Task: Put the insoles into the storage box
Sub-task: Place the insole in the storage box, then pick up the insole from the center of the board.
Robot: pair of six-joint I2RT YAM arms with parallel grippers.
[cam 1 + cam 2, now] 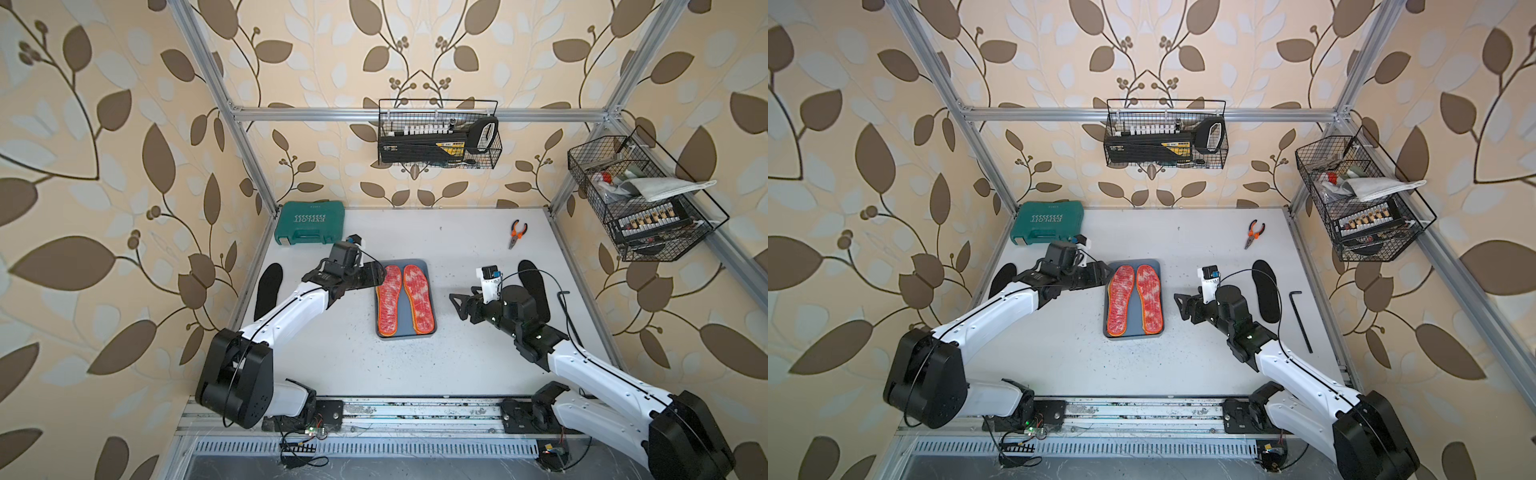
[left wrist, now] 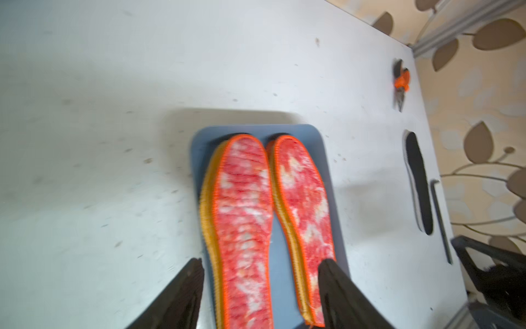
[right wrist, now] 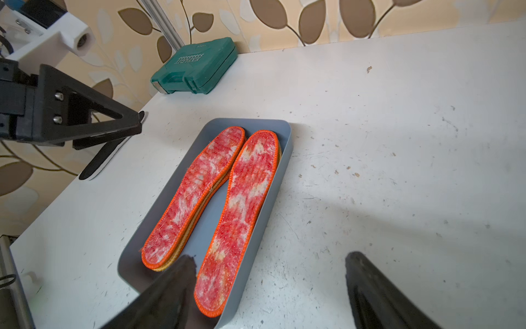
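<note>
The blue-grey storage box (image 1: 405,335) (image 1: 1133,335) lies mid-table. Two red-white insoles (image 1: 388,301) (image 1: 419,299) lie side by side in it, on top of others whose mustard edges (image 2: 207,199) show beneath. One black insole (image 1: 268,291) lies on the table at the left, another (image 1: 536,291) at the right. My left gripper (image 1: 376,276) (image 2: 262,262) hovers open over the far end of the left stack, holding nothing. My right gripper (image 1: 457,305) (image 3: 271,257) stands open and empty just right of the box.
A green tool case (image 1: 311,222) sits at the back left. Orange-handled pliers (image 1: 517,233) lie at the back right, and a black hex key (image 1: 1301,320) lies near the right edge. Wire baskets (image 1: 438,137) (image 1: 640,199) hang on the frame.
</note>
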